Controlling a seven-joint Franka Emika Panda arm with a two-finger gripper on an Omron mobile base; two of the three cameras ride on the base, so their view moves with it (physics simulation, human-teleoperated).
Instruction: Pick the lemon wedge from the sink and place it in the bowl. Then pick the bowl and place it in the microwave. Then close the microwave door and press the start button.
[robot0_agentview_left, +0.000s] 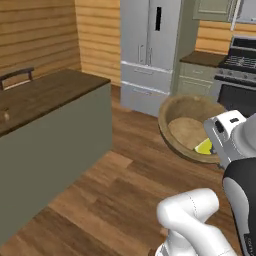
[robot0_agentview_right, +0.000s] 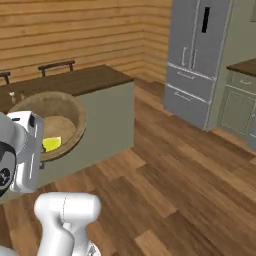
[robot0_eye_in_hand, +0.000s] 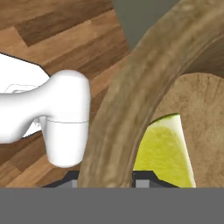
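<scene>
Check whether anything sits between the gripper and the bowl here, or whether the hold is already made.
Nothing visible does. The bowl hangs in mid-air above the wood floor, and in the hand view its rim runs down between the fingertips of the gripper. The lemon wedge lies inside the bowl, on the far side of the rim.

I am seeing even, bright, rendered light with no glare and hardly any cast shadows. Both base views are looking slightly soft and pixelated. In the hand view the wide light-brown wooden bowl is showing coarse, blurry texture up close.
</scene>
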